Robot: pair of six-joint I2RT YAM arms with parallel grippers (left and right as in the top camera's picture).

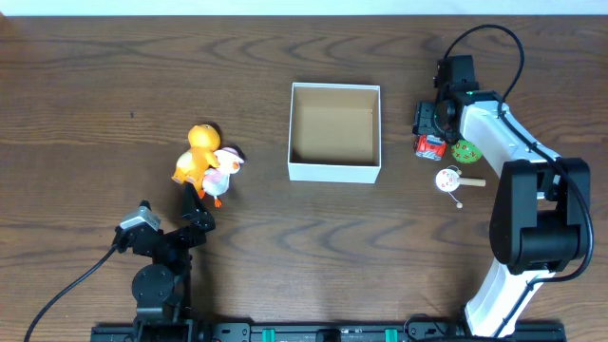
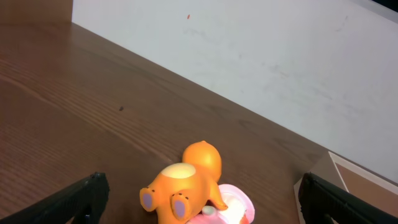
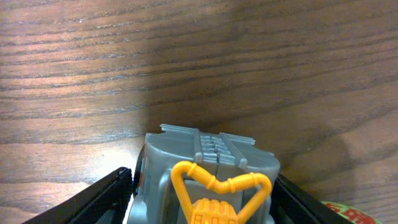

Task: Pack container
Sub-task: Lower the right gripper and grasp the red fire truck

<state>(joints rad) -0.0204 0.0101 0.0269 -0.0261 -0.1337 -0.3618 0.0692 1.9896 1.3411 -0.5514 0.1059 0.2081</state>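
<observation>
Sitting mid-way across the table (image 1: 95, 76), the container (image 1: 334, 173) is open-topped and looks empty, its tan floor bare. Closest toy is the gray toy (image 3: 205, 155), just off the box's right wall. The right gripper (image 3: 202, 202) straddles it w/ one finger tight along each flank. Can't tell whether they're pressing or only bracketing it. The toy's long axis seems to run along the fingers, so the jaws span its short width, which should suit a grasp. From there the box lies a short way toward the robot's left, so the next move is prob. lift, then carry left over the rim. Right arm is clearly the nearer one. The left gripper (image 2: 202, 202) is spread wide and holds nothing. The orange toy (image 2: 186, 186) and pink toy (image 2: 235, 206) sit just ahead btwn its fingers, apart from the box's left wall.
</observation>
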